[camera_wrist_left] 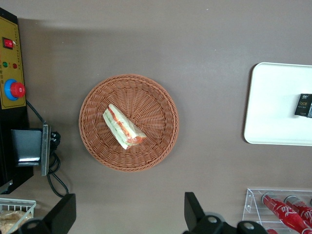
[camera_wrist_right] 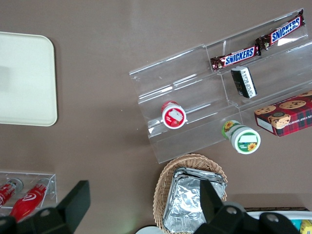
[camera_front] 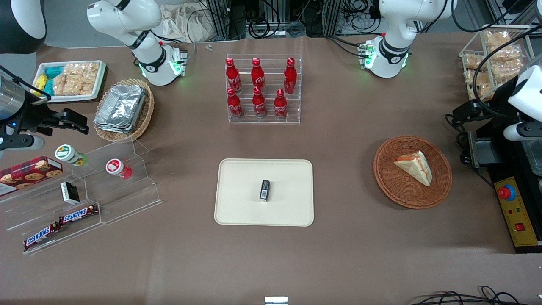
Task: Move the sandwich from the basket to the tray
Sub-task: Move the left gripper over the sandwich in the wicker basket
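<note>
- Front view: sandwich (camera_front: 414, 167) rests on its edge in the round basket (camera_front: 412, 171), toward the working arm's end of the bench (camera_front: 347, 245). Filling edge faces up, point of the wedge nearer to the front camera. Tray (camera_front: 237, 212) sits mid-bench, well apart from the basket, with a small dark packet (camera_front: 264, 190) near its middle. Working arm's hand not clearly made out here.
- Left wrist view: hand (camera_wrist_left: 127, 214) hangs high above the bench, just off the basket rim, not over the sandwich. Fingers (camera_wrist_left: 62, 211) wide apart, nothing between them. Sandwich rests just off centre of the basket; tray corner and bottle rack (camera_wrist_left: 280, 207) also show.
- Right wrist view: parked side only; tray corner, snack stand, foil containers. Nothing of the sandwich.
- Step in hand, as I judge it: approach, not yet grasp. Centre the hand over the wedge first, then turn the wrist so the fingers close across the two flat bread faces. Descend straight, squeeze lightly; soft bread crushes. Set down on bare tray beside the packet.
</note>
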Controlling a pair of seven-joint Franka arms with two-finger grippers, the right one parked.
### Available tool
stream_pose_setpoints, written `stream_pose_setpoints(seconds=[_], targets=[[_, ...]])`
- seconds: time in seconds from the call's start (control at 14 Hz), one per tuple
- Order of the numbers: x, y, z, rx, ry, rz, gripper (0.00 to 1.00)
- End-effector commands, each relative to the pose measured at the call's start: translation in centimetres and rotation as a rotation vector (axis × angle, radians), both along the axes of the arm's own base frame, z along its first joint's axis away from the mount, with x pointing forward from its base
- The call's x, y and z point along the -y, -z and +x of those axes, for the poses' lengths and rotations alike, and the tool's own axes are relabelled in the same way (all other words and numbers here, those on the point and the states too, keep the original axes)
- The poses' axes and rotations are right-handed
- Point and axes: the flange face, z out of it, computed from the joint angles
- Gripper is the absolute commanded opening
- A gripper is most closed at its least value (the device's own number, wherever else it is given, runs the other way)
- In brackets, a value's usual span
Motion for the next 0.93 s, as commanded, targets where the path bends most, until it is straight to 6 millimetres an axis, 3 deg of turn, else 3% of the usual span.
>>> stream_pose_setpoints(seconds=[0.0, 0.43, 0.57, 0.64, 0.86], targets=[[0.1, -0.2, 0.0, -0.018, -0.02, 0.003, 1.0], [-0.3, 1.9, 1.0, -0.067, -0.208, 0.012, 1.0], [-1.2, 3.9, 2.2, -0.1, -0.274, 0.028, 1.0], [-3.4, 4.6, 2.4, -0.116, -0.315, 0.019, 1.0], [-4.5, 9.8, 3.0, -0.182, -0.468, 0.049, 1.0]])
